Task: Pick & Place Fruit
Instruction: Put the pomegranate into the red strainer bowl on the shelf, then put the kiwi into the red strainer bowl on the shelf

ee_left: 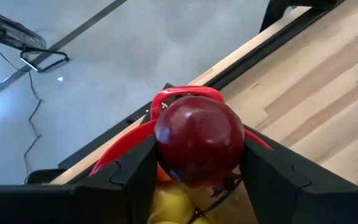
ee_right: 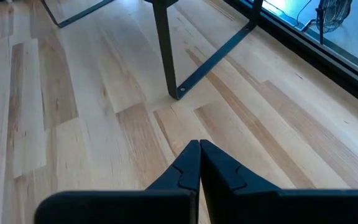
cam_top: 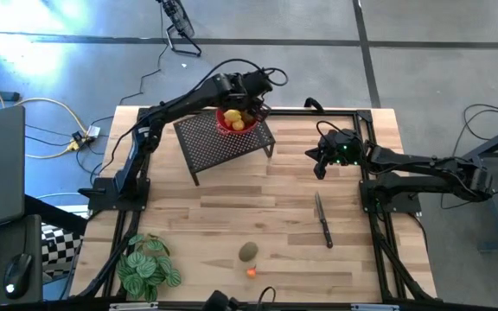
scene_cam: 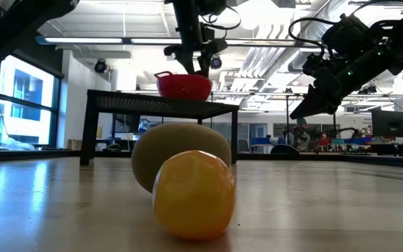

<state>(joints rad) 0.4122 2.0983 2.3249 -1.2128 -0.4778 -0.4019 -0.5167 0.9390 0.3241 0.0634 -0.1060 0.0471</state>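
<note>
- The left arm reaches across the far left of the desk (cam_top: 232,194), its left hand (ee_left: 197,168) poised over the red mesh bowl (cam_top: 236,121) on the black perforated stand (cam_top: 223,140).
- Its fingers (ee_left: 135,174) are clamped on a dark red ball of fruit (ee_left: 199,140), held just above the bowl's rim and the yellow fruit (cam_top: 238,123) inside.
- The right arm stretches in from the desk's right edge; the right hand (ee_right: 199,163), fingertips pressed together and holding nothing, hangs above bare wood beside the stand's right legs.
- An olive-green oval fruit (cam_top: 248,251) and a small orange fruit (cam_top: 252,272) sit just beside each other near the desk's front edge, well apart from both hands.
- A knife (cam_top: 322,220) lies on open wood in front of the right hand.
- A green leafy plant (cam_top: 148,265) fills the front left corner; the middle of the desk between stand and front fruit is open.
</note>
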